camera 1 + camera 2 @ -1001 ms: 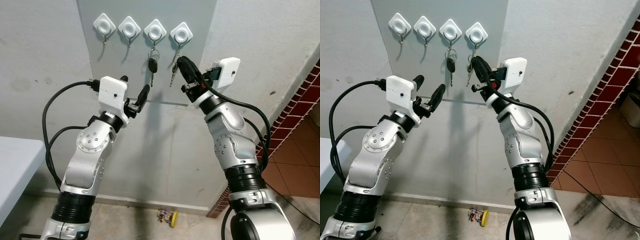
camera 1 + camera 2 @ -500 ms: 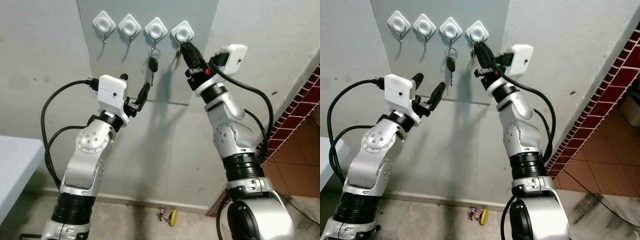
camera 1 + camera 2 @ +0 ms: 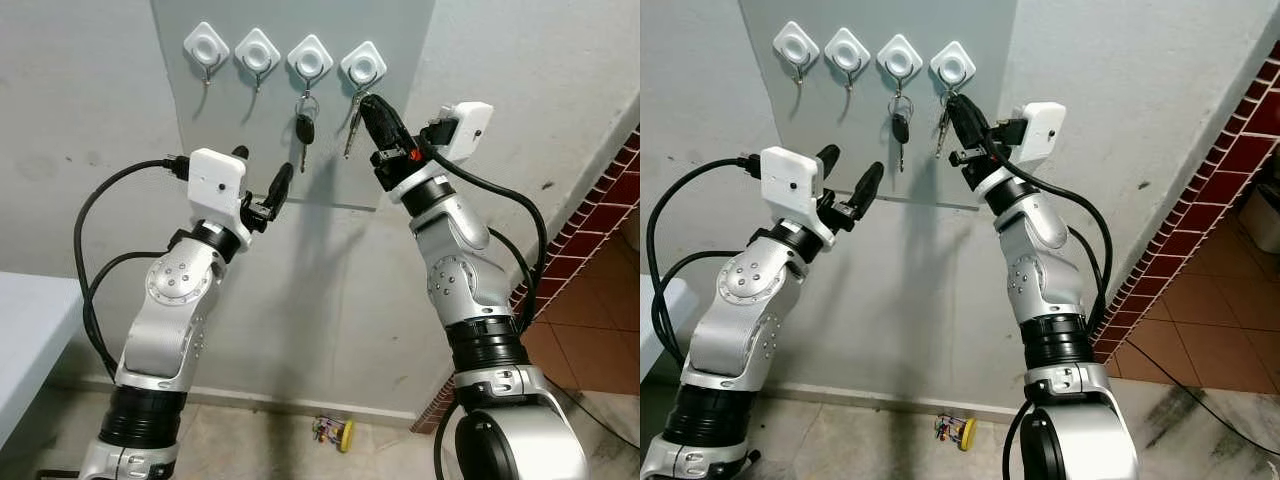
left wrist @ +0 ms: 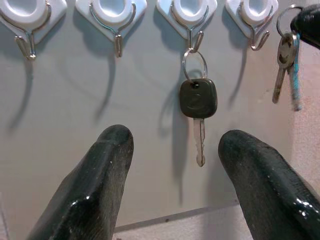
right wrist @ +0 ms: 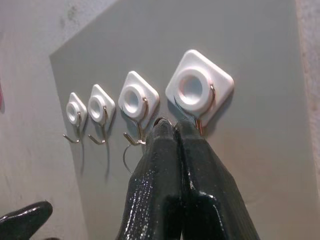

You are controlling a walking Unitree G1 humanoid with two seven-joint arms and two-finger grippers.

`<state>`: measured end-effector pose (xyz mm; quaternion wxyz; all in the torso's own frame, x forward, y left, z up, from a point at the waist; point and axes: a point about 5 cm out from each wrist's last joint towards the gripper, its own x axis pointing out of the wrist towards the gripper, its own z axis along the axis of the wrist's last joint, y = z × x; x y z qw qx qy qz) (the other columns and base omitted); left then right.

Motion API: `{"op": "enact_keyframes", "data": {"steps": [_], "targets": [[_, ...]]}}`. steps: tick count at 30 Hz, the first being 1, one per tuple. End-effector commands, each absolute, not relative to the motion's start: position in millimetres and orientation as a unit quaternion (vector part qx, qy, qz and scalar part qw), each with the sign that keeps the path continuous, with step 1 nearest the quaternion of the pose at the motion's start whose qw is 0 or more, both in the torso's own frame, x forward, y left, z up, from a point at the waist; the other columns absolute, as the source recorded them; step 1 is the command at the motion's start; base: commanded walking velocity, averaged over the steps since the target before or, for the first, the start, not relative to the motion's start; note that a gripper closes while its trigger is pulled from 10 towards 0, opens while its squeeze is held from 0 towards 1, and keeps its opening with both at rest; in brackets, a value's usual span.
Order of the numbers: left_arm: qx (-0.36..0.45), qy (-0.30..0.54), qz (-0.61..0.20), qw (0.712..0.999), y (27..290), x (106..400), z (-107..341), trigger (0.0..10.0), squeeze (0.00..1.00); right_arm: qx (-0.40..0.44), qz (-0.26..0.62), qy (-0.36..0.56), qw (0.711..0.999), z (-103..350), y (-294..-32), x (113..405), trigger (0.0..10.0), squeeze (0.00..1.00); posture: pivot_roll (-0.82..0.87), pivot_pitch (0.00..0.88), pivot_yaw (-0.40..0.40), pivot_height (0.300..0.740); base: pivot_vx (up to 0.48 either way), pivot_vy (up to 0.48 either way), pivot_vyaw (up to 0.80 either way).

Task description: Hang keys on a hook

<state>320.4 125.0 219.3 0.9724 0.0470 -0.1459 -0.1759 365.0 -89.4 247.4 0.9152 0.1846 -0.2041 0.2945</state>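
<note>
The keys [image 3: 350, 128] are a small bunch on a thin ring, dangling just below the rightmost hook [image 3: 363, 68], with the ring pinched in the tips of the right gripper [image 3: 368, 105], whose fingers are pressed tight together on it. From the wrist camera the ring [image 5: 161, 120] sits right at the foot of that hook but I can't tell if it's actually over the wire yet. Handling-wise I'd guess light, hard metal, slippery, and free to swing, so the ring is the only sensible spot to grab; hold the blades and the ring flops wherever it likes. Nothing fragile here, the worst case is probably a drop onto the floor. Counting: 4 white hooks in a row on the grey panel [image 3: 400, 40], 1 black-headed key [image 3: 304, 130] already hanging from hook 3 counting from the left, looks like 2 keys in the held bunch going by the left wrist camera. The left gripper [image 3: 262, 180] hangs near the panel lower down with its fingers spread and nothing in them.
</note>
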Motion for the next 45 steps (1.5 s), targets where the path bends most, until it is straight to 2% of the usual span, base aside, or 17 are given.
{"op": "enact_keyframes", "data": {"steps": [1,30,37,38,45], "targets": [[0.045,-0.151,-0.175,0.972,126,320,223,10.0,0.0,0.192,0.293,-0.204,0.914,250,-90,365,10.0,0.0,-0.09,0.0,-0.053,0.724,0.0,0.0,0.0],[0.046,-0.154,-0.173,0.972,127,320,225,10.0,0.0,0.234,0.229,-0.131,0.936,254,-87,382,10.0,0.0,-0.08,0.0,-0.056,0.724,0.0,0.0,0.0],[0.046,-0.152,-0.171,0.972,127,320,224,10.0,0.0,0.226,0.248,-0.148,0.931,251,-85,378,10.0,0.0,-0.08,0.0,-0.057,0.724,0.0,0.0,0.0],[0.046,-0.152,-0.17,0.973,128,320,224,10.0,0.0,0.234,0.251,-0.142,0.929,249,-85,378,10.0,1.0,-0.08,0.0,-0.059,0.724,0.0,0.0,0.0],[0.054,-0.151,-0.149,0.976,133,320,223,10.0,0.0,0.228,0.276,-0.154,0.921,247,-85,372,10.0,1.0,-0.08,0.0,-0.06,0.724,0.0,0.0,0.0]]}}
